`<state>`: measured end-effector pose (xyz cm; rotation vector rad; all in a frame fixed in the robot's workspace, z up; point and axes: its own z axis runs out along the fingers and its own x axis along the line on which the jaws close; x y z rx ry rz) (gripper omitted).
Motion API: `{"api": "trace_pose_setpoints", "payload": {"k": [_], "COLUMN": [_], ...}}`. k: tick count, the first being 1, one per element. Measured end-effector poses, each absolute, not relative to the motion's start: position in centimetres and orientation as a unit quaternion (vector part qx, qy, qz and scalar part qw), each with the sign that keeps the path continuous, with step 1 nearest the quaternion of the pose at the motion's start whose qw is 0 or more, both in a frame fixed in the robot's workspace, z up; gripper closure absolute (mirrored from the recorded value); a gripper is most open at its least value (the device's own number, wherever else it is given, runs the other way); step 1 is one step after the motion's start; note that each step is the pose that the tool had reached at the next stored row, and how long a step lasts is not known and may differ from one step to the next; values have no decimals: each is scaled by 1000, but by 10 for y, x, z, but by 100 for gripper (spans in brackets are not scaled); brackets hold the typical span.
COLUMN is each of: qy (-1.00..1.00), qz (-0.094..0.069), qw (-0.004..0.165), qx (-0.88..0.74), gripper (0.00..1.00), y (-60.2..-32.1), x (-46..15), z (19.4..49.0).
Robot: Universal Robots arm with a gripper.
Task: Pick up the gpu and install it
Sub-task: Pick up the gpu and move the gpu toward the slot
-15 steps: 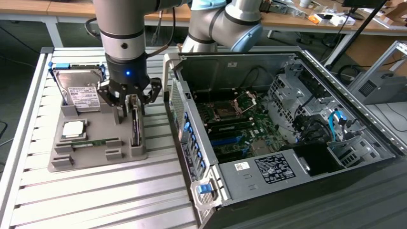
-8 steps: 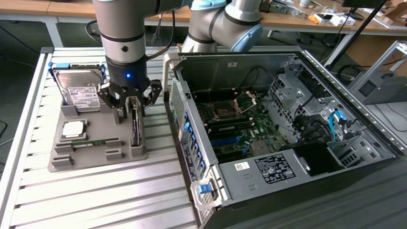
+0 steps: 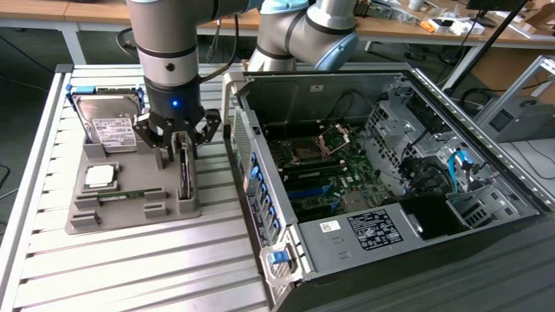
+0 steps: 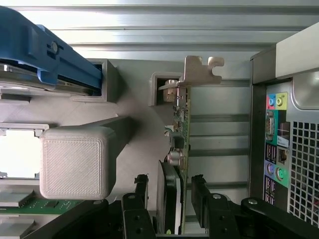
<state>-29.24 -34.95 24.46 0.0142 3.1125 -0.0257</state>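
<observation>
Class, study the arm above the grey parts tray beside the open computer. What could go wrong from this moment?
1. The open gripper straddles the graphics card, which stands on edge in the tray. If it closes off-centre, the card may tilt or slip.
2. The card's metal bracket sits against a tray pocket and might snag on a skewed lift.
3. The grey block stands near one finger and could be bumped.

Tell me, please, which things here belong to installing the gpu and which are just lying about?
For the job: thin green circuit-board gpu with black cooler, standing on edge in the grey plastic tray; black pincer, open astride it; open grey metal computer case.
Lying about: silver hard drive with white label; narrow green memory stick; square silver processor chip.
</observation>
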Motion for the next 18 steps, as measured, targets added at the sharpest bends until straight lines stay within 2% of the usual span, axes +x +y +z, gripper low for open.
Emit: {"api": "trace_pose_setpoints", "payload": {"k": [2, 5, 18], "qy": [1000, 1000, 1000], "qz": [-8, -8, -8], "qw": [15, 14, 14], "qx": [5, 5, 5], "gripper": [53, 72, 73], "y": [-350, -350, -350], "x": [-292, -292, -292], "z": [245, 245, 245]}}
